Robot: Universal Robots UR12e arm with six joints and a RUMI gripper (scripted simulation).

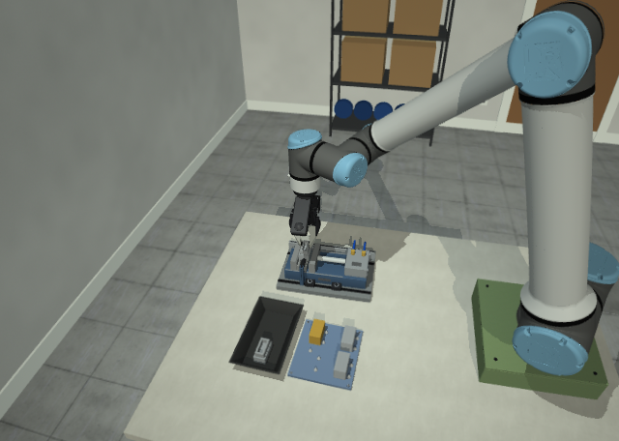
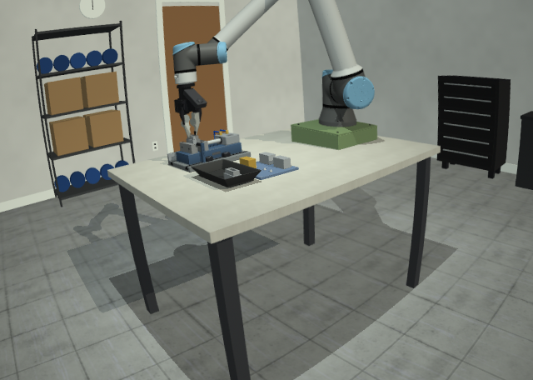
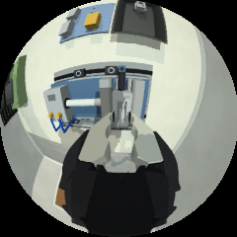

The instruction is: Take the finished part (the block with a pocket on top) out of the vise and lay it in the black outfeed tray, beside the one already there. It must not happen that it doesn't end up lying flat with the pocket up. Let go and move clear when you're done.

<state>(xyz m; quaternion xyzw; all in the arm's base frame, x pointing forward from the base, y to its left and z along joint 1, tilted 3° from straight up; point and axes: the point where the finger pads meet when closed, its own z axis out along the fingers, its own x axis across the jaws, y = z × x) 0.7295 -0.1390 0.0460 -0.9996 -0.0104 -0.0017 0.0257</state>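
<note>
Nearest the camera, the black outfeed tray (image 1: 250,326) holds one finished block (image 1: 262,349); behind it, the gripper (image 1: 303,249) stands closed on the finished part (image 3: 120,106), directly below in the vise (image 1: 325,271), likely awaiting a straight lift

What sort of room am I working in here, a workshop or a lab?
Most likely a small machine-tending workshop cell: a blue vise on the table, a black outfeed tray beside it, and a shelf rack of boxes against the wall.
</note>
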